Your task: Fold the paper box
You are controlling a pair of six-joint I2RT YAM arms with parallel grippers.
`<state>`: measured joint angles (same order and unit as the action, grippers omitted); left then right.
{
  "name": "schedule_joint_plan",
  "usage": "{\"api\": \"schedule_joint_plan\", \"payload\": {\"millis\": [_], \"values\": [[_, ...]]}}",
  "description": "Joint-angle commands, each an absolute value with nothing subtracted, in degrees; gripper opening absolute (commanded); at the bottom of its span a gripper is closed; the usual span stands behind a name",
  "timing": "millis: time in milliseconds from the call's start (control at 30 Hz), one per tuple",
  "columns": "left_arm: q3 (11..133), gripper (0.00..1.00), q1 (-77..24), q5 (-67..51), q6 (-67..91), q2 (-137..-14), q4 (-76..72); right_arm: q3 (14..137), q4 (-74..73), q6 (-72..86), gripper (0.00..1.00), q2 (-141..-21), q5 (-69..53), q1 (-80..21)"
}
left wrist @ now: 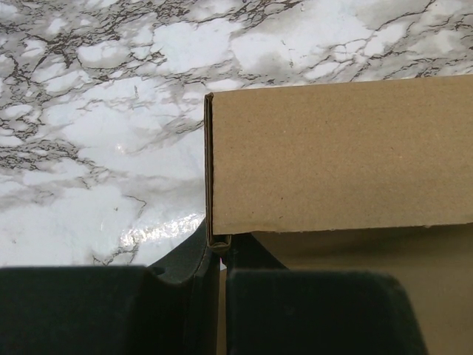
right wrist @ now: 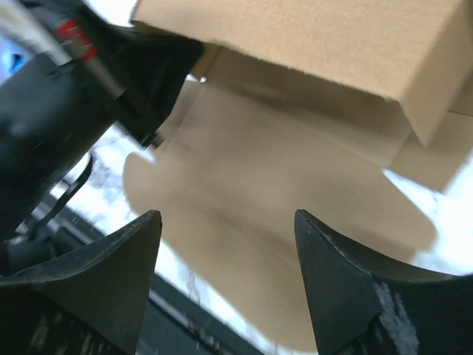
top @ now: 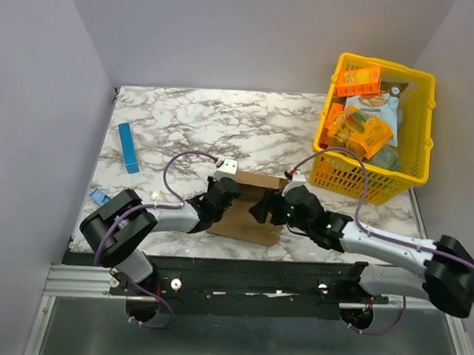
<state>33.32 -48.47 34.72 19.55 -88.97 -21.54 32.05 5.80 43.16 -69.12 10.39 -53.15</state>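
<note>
Cardboard count: one paper box (top: 245, 219), two claws. Left claw (left wrist: 219, 250) is pressed together on the end of the box's upright wall. Right claw (right wrist: 228, 222) stands spread, gripping nothing, with the flat rounded flap lying just beyond its fingertips. From above, both claws leave the box's middle in view. The wall's long axis runs from claw to claw.

**Matt cardboard on glossy marble**

The paper box (left wrist: 332, 148) is plain brown cardboard, matt and faintly grainy. The tabletop (left wrist: 96, 126) looks like veined white marble, smooth and glossy. The basket (top: 421, 130) is shiny yellow plastic. The left pincer (left wrist: 222, 250) looks matt black.
</note>
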Motion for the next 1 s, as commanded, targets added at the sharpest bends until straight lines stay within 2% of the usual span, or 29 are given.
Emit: {"api": "schedule_joint_plan", "payload": {"millis": [0,67,200,367,633,833,933,967], "values": [[32.7,0.00,-47.6,32.7,18.5,-87.7,-17.7,30.2,-6.0,40.1,0.83,-55.1,11.0,-53.3],[32.2,0.00,-47.6,31.1,18.3,-86.9,-18.5,32.9,-15.3,41.4,0.85,-48.9,16.5,-53.0],[30.9,0.00,-47.3,28.3,18.5,-85.7,-20.9,36.6,-25.6,40.9,0.87,-44.8,16.9,-47.1],[29.8,0.00,-46.9,25.6,19.1,-84.7,-22.5,37.3,-27.2,36.8,0.99,-47.3,13.1,-37.8],[28.6,0.00,-46.0,23.5,20.3,-82.5,-23.4,39.1,-25.5,29.5,0.99,-55.5,17.2,-35.2],[28.3,0.00,-45.7,23.0,20.5,-82.0,-23.4,38.1,-21.1,24.5,0.89,-60.6,16.8,-35.2],[28.3,0.00,-45.7,23.3,20.5,-81.9,-23.3,37.4,-18.7,22.2,0.75,-62.2,16.0,-35.2],[28.3,0.00,-45.7,23.3,20.4,-81.9,-23.3,37.4,-18.5,21.7,0.67,-62.5,15.4,-35.2]]}}
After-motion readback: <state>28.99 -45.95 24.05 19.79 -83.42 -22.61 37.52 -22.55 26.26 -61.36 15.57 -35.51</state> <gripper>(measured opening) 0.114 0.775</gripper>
